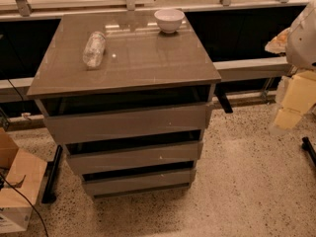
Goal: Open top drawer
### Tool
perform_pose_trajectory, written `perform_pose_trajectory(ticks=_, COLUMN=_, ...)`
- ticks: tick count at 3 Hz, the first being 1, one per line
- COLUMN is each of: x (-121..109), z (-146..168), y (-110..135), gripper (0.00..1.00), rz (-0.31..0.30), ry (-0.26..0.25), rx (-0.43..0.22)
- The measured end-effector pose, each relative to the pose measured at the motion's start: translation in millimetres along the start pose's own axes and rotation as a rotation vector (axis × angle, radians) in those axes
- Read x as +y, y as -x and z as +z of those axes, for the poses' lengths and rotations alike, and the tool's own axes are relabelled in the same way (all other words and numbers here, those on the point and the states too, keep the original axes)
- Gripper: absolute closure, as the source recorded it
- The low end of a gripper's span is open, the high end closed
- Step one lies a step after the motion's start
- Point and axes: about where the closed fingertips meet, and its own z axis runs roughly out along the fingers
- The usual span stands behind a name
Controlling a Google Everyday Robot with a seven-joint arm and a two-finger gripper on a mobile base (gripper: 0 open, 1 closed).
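The top drawer (126,123) is the tallest grey handleless front of three in a grey cabinet at the centre of the camera view. A dark gap shows between its upper edge and the cabinet's glossy top (148,58). Two shorter grey drawer fronts (133,157) sit below it. My gripper (295,98) appears as pale cream blocks under a white arm part (303,33) at the far right edge. It is beside the cabinet, well to the right of the drawer front and apart from it.
A clear plastic bottle (94,48) lies on the cabinet top and a white bowl (169,19) stands at its back. A cardboard box (17,181) and a black cable sit on the floor at lower left. A railed ledge runs behind.
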Motion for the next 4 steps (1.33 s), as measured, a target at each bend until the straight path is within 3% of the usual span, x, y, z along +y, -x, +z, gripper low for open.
perform_pose_trajectory(ticks=1, x=-1.1, z=-1.2, y=0.4, gripper=0.00, rz=-0.001, ry=-0.009, rx=0.000)
perform_pose_trajectory(ticks=2, x=-3.0, z=6.1, y=9.9, gripper=0.00, rz=-0.022, ry=-0.051, rx=-0.017)
perform_pose_trajectory(ticks=3, x=0.8, z=38.0, y=27.0, gripper=0.00, rz=-0.024, ry=-0.086, rx=-0.098)
perform_pose_trajectory(ticks=4, x=5.4, z=66.1, y=39.8, gripper=0.00, rz=-0.036, ry=-0.083, rx=-0.148)
